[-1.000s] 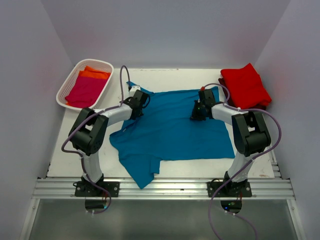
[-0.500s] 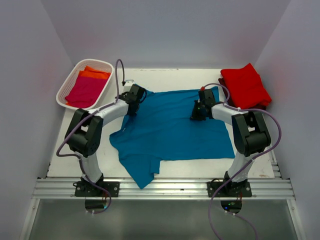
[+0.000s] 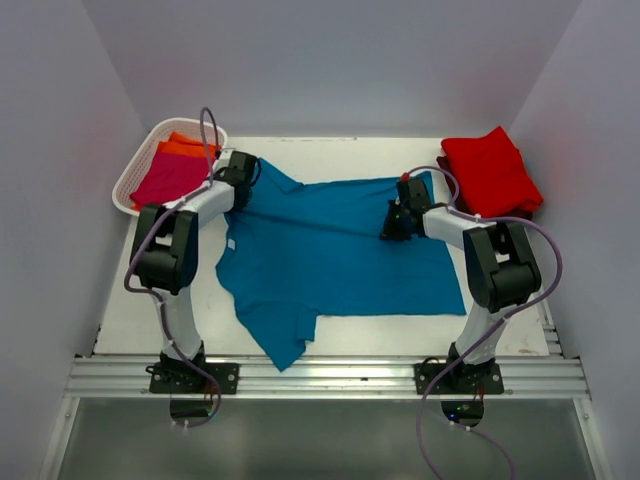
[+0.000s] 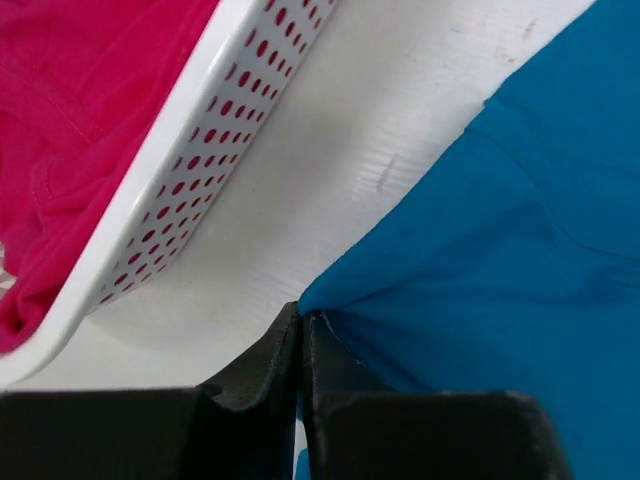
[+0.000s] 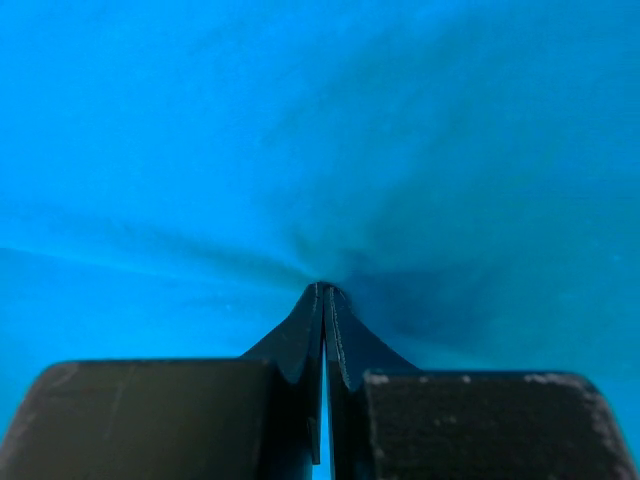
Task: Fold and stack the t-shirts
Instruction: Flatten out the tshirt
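Entry, overhead and both wrist views.

I read the teal t-shirt as spread mostly flat across the middle of the table. One sleeve trails towards the near edge, between the two arm bases. Its far-left corner is drawn out to a point near the basket.

Left gripper: I see the jaws closed together, with that teal corner nipped right at the fingertips. Bare table shows between the corner and the basket wall just beside it. In the overhead view, this arm reaches out along the left side, its gripper close to the basket's near-right rim.

Right gripper: jaws closed together and pinching the teal cloth. I note creases running out from the tips across the fabric. Overhead, it sits on the shirt's far-right part, a little in from the edge.

Other shirts: a magenta t-shirt lies in the basket, with an orange t-shirt at the basket's far end. A folded red t-shirt rests at the far-right corner of the table, apart from the teal one. I cannot tell what lies beneath it.
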Controlling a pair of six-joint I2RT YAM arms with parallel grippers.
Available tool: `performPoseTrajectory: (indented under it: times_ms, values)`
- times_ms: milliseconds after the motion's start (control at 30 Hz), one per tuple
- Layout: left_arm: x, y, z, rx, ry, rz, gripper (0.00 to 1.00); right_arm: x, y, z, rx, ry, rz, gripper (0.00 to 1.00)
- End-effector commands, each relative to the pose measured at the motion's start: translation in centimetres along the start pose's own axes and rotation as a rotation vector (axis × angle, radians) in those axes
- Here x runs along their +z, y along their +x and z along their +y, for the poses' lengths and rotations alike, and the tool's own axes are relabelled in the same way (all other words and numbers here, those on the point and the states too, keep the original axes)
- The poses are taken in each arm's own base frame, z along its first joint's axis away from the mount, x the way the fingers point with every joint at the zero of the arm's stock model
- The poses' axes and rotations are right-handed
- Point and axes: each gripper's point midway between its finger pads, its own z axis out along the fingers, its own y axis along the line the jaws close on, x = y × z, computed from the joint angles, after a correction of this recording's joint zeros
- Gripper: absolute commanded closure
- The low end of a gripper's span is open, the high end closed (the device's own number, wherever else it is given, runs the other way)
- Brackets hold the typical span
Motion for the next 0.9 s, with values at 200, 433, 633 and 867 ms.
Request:
performPoseTrajectory:
  times_ms: [200,433,633,867]
  values:
    - [-0.4,-4.4,2.8,-0.202,0.085,-0.096,0.18,1.2,3.1,-3.5,-0.029,0.13,0.095,1.0]
    - [-7.8,-10.1,-1.3,-0.295,0.467,-0.28,0.14,1.2,3.1,-3.5,-0.026,0.129,0.091,1.0]
    - [-7.2,-11.3,-8.5,-0.291,0.695,-0.22,0.4,1.1,3.0,-3.8,-0.023,0.145,0.079,1.0]
    - [-3.7,-10.8,-15.3,-0.438,0.89,-0.083,0.41,1.0,3.0,-3.9,-0.024,0.149,0.075,1.0]
